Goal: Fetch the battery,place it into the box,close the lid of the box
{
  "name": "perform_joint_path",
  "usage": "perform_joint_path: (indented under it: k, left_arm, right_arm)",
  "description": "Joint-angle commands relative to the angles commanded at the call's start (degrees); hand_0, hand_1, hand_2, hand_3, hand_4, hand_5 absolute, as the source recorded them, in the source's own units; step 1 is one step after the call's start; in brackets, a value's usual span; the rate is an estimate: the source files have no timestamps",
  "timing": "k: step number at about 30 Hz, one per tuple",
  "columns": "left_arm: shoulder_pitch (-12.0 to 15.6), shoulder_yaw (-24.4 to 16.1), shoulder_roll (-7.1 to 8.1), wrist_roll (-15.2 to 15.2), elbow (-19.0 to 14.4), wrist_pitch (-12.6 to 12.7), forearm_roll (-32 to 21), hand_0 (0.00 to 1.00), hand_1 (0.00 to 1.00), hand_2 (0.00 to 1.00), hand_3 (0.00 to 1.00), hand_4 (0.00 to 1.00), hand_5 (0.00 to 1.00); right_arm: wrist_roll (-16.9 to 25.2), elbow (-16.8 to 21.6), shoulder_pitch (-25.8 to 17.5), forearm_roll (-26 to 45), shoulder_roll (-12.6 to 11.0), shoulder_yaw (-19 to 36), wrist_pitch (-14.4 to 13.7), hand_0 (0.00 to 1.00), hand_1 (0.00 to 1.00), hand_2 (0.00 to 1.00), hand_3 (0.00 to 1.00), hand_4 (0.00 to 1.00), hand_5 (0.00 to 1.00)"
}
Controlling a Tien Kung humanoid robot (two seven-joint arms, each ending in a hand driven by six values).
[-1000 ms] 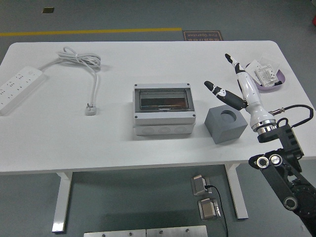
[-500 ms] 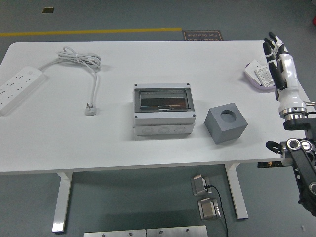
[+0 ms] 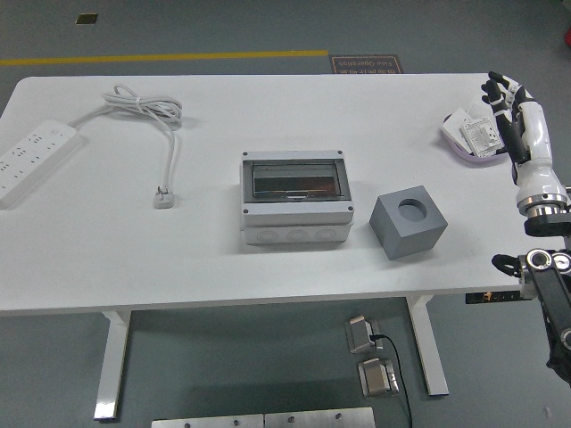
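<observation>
Strip point(image 3: 36, 153) idle far left | box point(image 3: 295, 197) mid-desk, lid down: you must lift it first | block point(image 3: 408, 223) beside it | battery unclear, maybe in dish point(image 3: 475, 140) | robot hand point(image 3: 513, 116) by dish, fingers loose, empty: could tip it off edge.

The robot's white-and-black right hand point(image 3: 516, 120) has swung away from the grey foam cube with a round hole point(image 3: 408, 222) to the table's right edge, fingers now drawn together.
</observation>
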Motion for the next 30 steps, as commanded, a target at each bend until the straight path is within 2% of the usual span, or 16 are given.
perform_joint_path:
  k: [2,3,4,6,8,9,11,14,15,16,20,21,23,26,27,30]
  left_arm:
    - [0.0,0.1,-0.04,0.0,0.0,0.0,-0.1,0.605,0.635,0.626,0.636,0.760,0.090]
    - [0.0,0.1,-0.06,0.0,0.0,0.0,-0.1,0.605,0.634,0.626,0.636,0.761,0.091]
    - [0.1,0.2,-0.07,0.0,0.0,0.0,-0.2,0.605,0.634,0.626,0.636,0.761,0.091]
    - [0.2,0.2,-0.09,0.1,0.0,0.0,-0.2,0.605,0.634,0.626,0.636,0.761,0.091]
    - [0.2,0.3,-0.10,0.2,0.0,0.0,-0.1,0.605,0.634,0.626,0.636,0.761,0.091]
    - [0.2,0.2,-0.10,0.2,0.0,0.1,0.0,0.605,0.635,0.626,0.637,0.762,0.093]
    - [0.2,0.2,-0.09,0.2,0.0,0.2,0.0,0.605,0.635,0.626,0.637,0.762,0.093]
    - [0.2,0.2,-0.11,0.2,0.0,0.2,0.0,0.605,0.635,0.626,0.637,0.762,0.093]
    - [0.2,0.2,-0.12,0.3,0.0,0.2,0.0,0.605,0.635,0.626,0.638,0.764,0.093]
    - [0.2,0.2,-0.14,0.3,0.0,0.2,0.0,0.605,0.635,0.626,0.638,0.764,0.093]
    - [0.2,0.1,-0.14,0.2,0.0,0.2,0.1,0.605,0.635,0.626,0.638,0.764,0.093]
    - [0.2,0.1,-0.13,0.2,0.0,0.3,0.1,0.605,0.635,0.626,0.638,0.768,0.098]
    - [0.2,0.1,-0.13,0.2,0.0,0.3,0.1,0.605,0.635,0.626,0.638,0.768,0.098]
    - [0.2,0.1,-0.17,0.3,0.0,0.3,0.2,0.605,0.635,0.626,0.638,0.768,0.098]
    - [0.2,0.1,-0.18,0.3,0.0,0.3,0.2,0.606,0.635,0.626,0.639,0.771,0.104]
    - [0.2,0.0,-0.21,0.3,0.0,0.2,0.2,0.606,0.635,0.626,0.639,0.771,0.104]
  right_arm:
    - [2.4,-0.5,-0.1,1.7,0.0,-0.4,-2.4,0.863,0.741,0.762,0.819,0.925,0.881]
    - [3.7,-0.9,-0.2,3.6,0.0,-1.0,-2.9,0.853,0.748,0.750,0.763,0.906,0.871]
    - [5.0,-1.2,-0.2,5.8,0.0,-1.7,-2.8,0.853,0.748,0.750,0.763,0.906,0.871]
    - [6.4,-1.7,-0.3,10.2,-0.1,-2.5,-0.6,0.853,0.748,0.750,0.763,0.906,0.871]
    - [5.5,-1.5,-0.5,13.2,-0.4,-2.5,2.1,0.853,0.748,0.750,0.763,0.906,0.871]
    - [4.6,-1.2,-0.6,14.4,-0.5,-2.4,3.6,0.977,0.857,0.897,0.874,0.903,0.855]
    - [2.3,-0.6,-0.8,16.2,-0.8,-2.2,7.0,0.977,0.857,0.897,0.874,0.903,0.855]
    - [-2.1,0.5,-1.2,15.2,-1.1,-1.0,12.5,0.977,0.857,0.897,0.874,0.903,0.855]
    - [-3.6,0.7,-1.2,14.3,-1.2,-0.6,14.1,0.842,0.741,0.782,0.895,0.904,0.870]
    - [-5.5,0.8,-1.2,13.0,-1.4,0.0,16.3,0.842,0.741,0.782,0.895,0.904,0.870]
    - [-12.4,1.0,-1.4,8.4,-2.1,2.3,22.0,0.842,0.741,0.782,0.895,0.904,0.870]
    - [-15.3,1.1,-1.4,6.3,-2.3,3.3,23.8,0.824,0.704,0.741,0.784,0.907,0.876]
    - [-19.0,1.3,-1.5,3.1,-2.3,4.8,25.8,0.824,0.704,0.741,0.784,0.907,0.876]
    - [-23.8,1.1,-1.5,-2.3,-2.2,6.1,22.5,0.824,0.704,0.741,0.784,0.907,0.876]
    - [-24.8,1.0,-1.5,-3.8,-2.0,6.4,21.1,0.824,0.728,0.767,0.824,0.889,0.861]
    - [-24.2,0.0,-1.2,-8.2,-1.7,7.3,16.3,0.824,0.728,0.767,0.824,0.889,0.861]
